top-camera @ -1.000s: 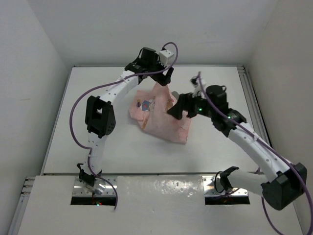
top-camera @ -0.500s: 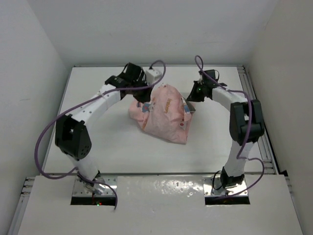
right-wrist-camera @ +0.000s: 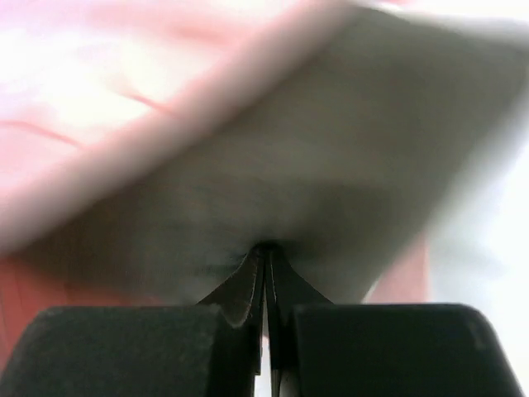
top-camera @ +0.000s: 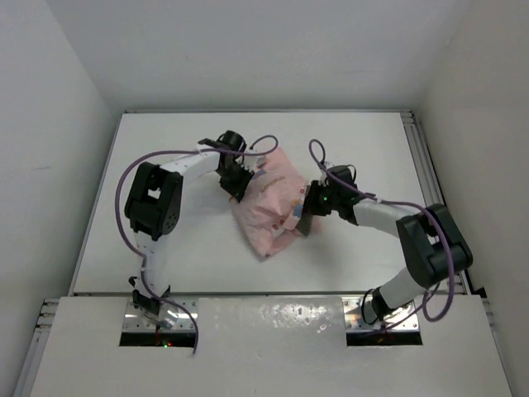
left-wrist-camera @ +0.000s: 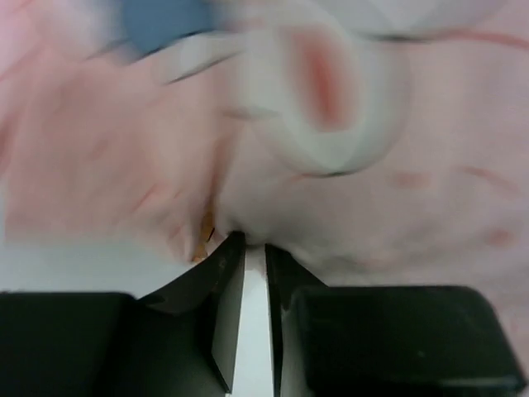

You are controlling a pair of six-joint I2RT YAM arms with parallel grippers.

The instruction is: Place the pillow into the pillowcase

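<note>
Pillowcase [top-camera: 269,207]: just one, a crumpled pink heap mid-table [top-camera: 165,240], well apart from every table edge. Two grippers flank it. The left gripper [left-wrist-camera: 254,244] is nearly closed at its left edge, and I can't tell if it's pinching. The right gripper [right-wrist-camera: 264,248] is clenched on a fold at its right edge.

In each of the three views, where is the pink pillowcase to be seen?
Top external: the pillowcase lies at the centre of the picture.
Left wrist: the pillowcase, blurred, fills the upper half.
Right wrist: the pillowcase runs across the top and left.
Shared landmark: the white table.
</note>
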